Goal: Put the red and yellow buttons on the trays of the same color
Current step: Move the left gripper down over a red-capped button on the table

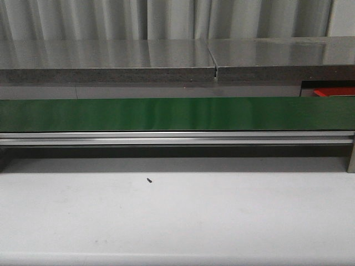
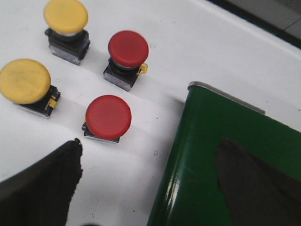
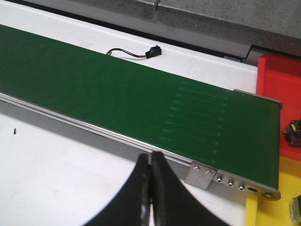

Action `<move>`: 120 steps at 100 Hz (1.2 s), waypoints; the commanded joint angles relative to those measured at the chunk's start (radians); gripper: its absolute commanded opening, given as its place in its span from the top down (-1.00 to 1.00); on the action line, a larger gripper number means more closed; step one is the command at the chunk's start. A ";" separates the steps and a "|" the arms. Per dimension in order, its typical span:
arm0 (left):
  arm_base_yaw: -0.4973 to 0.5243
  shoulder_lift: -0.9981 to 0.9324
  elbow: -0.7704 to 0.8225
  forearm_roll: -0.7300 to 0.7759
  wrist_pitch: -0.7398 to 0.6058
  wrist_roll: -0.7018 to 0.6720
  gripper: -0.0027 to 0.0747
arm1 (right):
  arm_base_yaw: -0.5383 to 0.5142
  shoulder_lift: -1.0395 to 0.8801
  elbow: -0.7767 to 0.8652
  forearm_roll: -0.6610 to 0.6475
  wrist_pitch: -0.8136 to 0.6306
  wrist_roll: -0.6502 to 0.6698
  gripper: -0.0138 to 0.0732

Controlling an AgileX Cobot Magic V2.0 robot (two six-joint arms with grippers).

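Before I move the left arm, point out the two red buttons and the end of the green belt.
Nearer red button [image 2: 108, 116], left wrist view, centre of its red cap.
Farther red button [image 2: 128, 48], left wrist view, centre of its red cap.
Green belt [image 2: 207, 127], left wrist view, bare green surface near its end.

A robotics lab or industrial test cell: a green conveyor belt [image 1: 177, 113] on aluminium rails crosses a plain white table [image 1: 177, 216], grey stone-like slabs [image 1: 105, 61] and pale curtains [image 1: 166, 19] stand behind, and industrial push buttons [image 2: 108, 117] sit nearby.
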 commanded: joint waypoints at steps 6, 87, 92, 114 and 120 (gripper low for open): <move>0.002 0.005 -0.045 -0.036 -0.069 -0.009 -0.48 | -0.002 -0.007 -0.025 0.018 -0.045 0.000 0.84; 0.002 0.175 -0.134 -0.038 -0.112 -0.018 -0.48 | -0.002 -0.007 -0.025 0.018 -0.046 0.000 0.84; 0.002 0.178 -0.134 -0.038 -0.116 -0.018 -0.45 | -0.002 -0.007 -0.025 0.018 -0.046 0.000 0.84; 0.002 0.186 -0.134 -0.038 -0.120 -0.018 -0.22 | -0.002 -0.007 -0.025 0.018 -0.046 0.000 0.84; 0.002 0.186 -0.134 -0.038 -0.122 -0.018 -0.20 | -0.002 -0.007 -0.025 0.018 -0.046 0.000 0.84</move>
